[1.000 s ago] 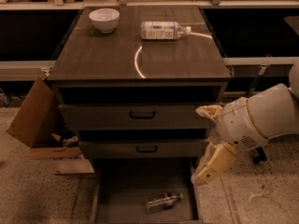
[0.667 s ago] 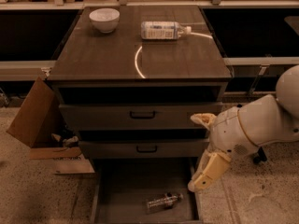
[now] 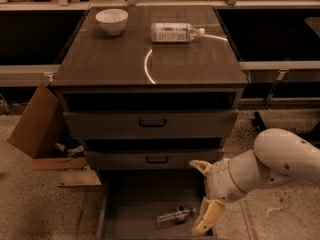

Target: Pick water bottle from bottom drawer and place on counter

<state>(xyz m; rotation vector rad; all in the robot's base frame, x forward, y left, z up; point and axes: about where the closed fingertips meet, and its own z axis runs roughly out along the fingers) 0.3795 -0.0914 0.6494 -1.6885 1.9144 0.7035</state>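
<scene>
The dark surface (image 3: 190, 64) is sitting well above the pincer (image 3: 195, 197), unchanged. The bottom drawer (image 3: 132, 199) is standing open below and left of the pincer. The pincer is coming down and leftward from a moment ago, now over the drawer's right edge, fingers spread wide. The water bottle (image 3: 175, 217) is lying unmoved on the drawer floor, just left of the lower finger.

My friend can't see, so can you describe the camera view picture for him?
A robot's open gripper hangs at the open bottom drawer, beside a small water bottle lying on its floor. Above, the counter holds a bigger bottle and a white bowl.
</scene>
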